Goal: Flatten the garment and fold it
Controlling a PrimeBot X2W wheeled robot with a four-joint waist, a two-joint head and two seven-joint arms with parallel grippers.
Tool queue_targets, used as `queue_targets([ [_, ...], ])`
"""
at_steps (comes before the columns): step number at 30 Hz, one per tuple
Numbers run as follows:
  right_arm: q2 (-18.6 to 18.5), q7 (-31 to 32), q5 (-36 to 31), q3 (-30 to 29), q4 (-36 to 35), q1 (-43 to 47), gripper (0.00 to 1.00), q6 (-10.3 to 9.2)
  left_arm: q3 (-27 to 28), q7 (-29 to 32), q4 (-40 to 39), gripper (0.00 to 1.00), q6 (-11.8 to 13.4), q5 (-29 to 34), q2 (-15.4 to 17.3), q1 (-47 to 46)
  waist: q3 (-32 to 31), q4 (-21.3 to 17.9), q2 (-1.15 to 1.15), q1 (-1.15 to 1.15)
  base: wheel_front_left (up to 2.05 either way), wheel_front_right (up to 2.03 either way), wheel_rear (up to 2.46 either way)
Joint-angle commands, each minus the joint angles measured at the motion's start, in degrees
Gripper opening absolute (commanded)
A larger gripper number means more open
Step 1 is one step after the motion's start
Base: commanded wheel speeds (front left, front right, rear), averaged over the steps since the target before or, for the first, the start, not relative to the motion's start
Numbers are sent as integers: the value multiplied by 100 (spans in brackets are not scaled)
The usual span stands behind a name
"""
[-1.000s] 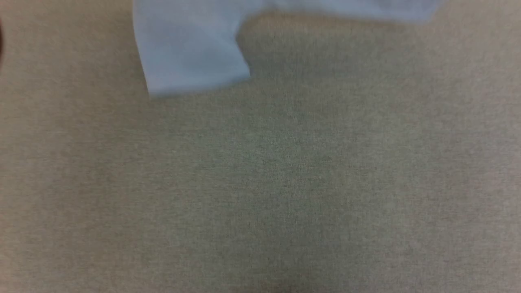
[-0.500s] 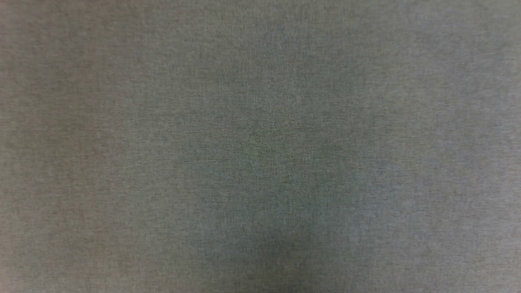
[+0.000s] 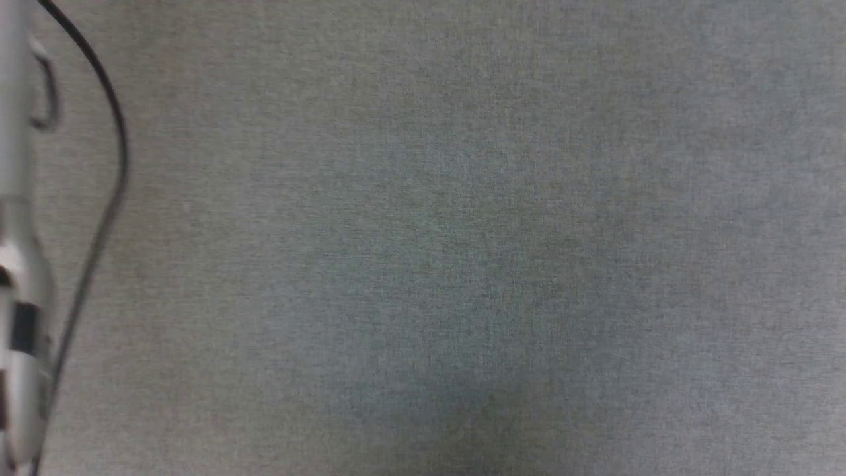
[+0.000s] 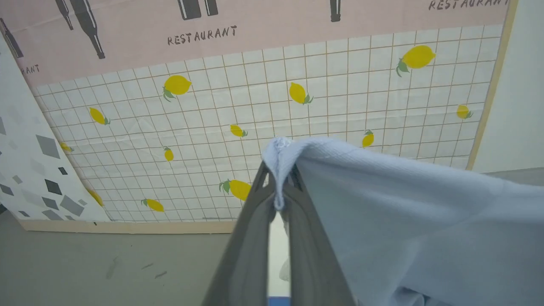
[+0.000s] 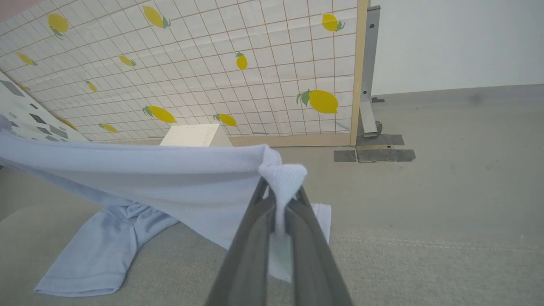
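The garment is a light-blue knit shirt held up off the surface. My left gripper is shut on a bunched edge of it, and the cloth drapes away to the right in the left wrist view. My right gripper is shut on another bunched edge of the garment, which stretches taut to the left. One sleeve trails down and lies on the grey-beige cloth surface. In the head view a pale forearm with a black cable runs along the left edge.
A lemon-print tiled panel stands behind the work surface, with a grey metal post and taped floor patches at its right end. A small white box sits at its foot. The grey woven surface spreads under the head camera.
The head camera has shifted: the blue sleeve seen at the top a second ago has left that view, and a pale forearm with a cable has come in at the left edge.
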Motion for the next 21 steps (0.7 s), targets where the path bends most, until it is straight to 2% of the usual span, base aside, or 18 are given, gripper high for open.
queue_targets([
  [1, -85, -108, 148, 85, -34, 349, 0, -8, -36, -118, 67, 0, -83, -59, -79, 308, -403, 163, 0, -1, 0, 0, 0],
  [10, -314, -502, 1057, 613, -350, 2624, 0, -8, -43, -499, 161, 0, -447, -497, -387, 2352, -1662, 386, 0, -1, 0, 0, 0],
  [15, -358, -672, 1427, 801, -541, 3902, 0, -8, 55, -543, -192, 0, -578, -822, -529, 3812, -2373, 421, 0, -1, 0, 0, 0],
  [17, -380, -718, 1511, 844, -629, 4360, 0, -8, 52, -547, -431, 0, -702, -979, -614, 4372, -2574, 432, 0, -1, 0, 0, 0],
  [21, -422, -822, 1629, 920, -739, 5235, 0, -8, 127, -514, -914, 0, -666, -1263, -683, 5534, -2970, 419, 0, -1, 0, 0, 0],
])
